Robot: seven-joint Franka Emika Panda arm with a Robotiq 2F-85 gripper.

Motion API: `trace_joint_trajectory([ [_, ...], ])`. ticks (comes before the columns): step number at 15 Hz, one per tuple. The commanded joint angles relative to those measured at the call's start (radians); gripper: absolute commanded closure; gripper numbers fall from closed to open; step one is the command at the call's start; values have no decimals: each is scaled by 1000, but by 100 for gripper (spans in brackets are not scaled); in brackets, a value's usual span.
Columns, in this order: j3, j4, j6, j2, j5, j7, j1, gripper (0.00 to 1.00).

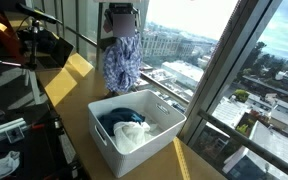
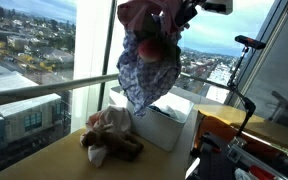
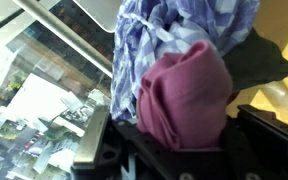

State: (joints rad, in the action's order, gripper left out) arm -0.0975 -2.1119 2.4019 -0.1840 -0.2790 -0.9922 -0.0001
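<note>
Aloft, blue-patterned cloth (image 1: 121,62) between the tight jaws

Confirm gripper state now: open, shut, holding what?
Gripper: shut, holding up a blue-and-white patterned cloth bunched with a pink cloth.

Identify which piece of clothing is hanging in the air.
The blue-and-white patterned cloth, clamped in the gripper with a pink piece; the dark blue garment and white garment lie in the white bin, the beige-brown pile on the table.
</note>
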Motion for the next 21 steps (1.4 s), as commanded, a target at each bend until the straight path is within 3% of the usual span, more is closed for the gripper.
trace_joint_trajectory([
  [1, 109, 75, -52, -4, -19, -44, 23, 100],
  [8, 187, 65, 21, 110, -18, -63, 4, 100],
  [21, 139, 49, 163, 402, 0, -30, -91, 100],
])
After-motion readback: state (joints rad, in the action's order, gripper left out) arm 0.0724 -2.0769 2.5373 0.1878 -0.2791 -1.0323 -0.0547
